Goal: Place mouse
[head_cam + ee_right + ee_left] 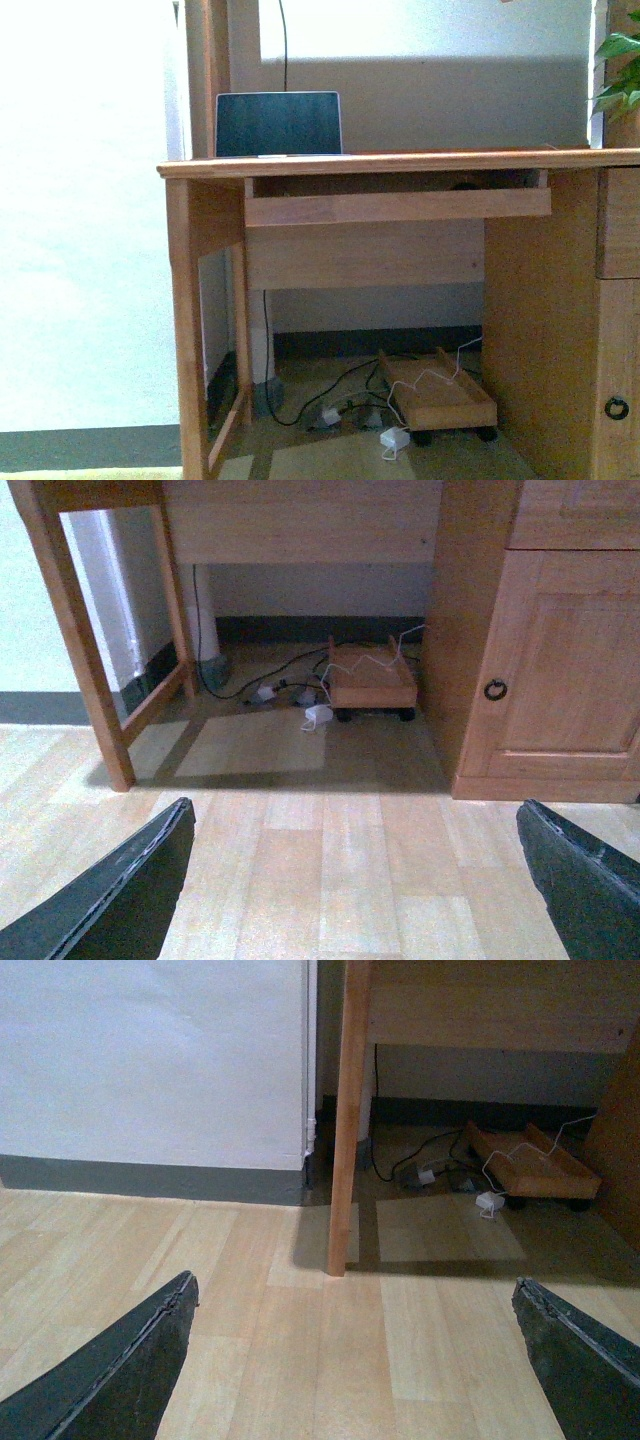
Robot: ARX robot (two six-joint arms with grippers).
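Approach is judged in hand: black left gripper (352, 1286) and black right gripper (355, 806) are spread wide, empty. What is taken for the small dark grey domed mouse (463, 185) is barely seen in the light wooden pull-out tray (400, 207), centre-right of the front frame; a raised reach is called for.

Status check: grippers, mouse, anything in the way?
Left gripper open, empty. Right gripper open, empty. Mouse unconfirmed: only a dark spot above the pull-out tray rail. Floor before the desk is bare; cables lie underneath.

Left gripper (352, 1285), jaws spread wide, right gripper (355, 805) likewise (both empty), angled downward
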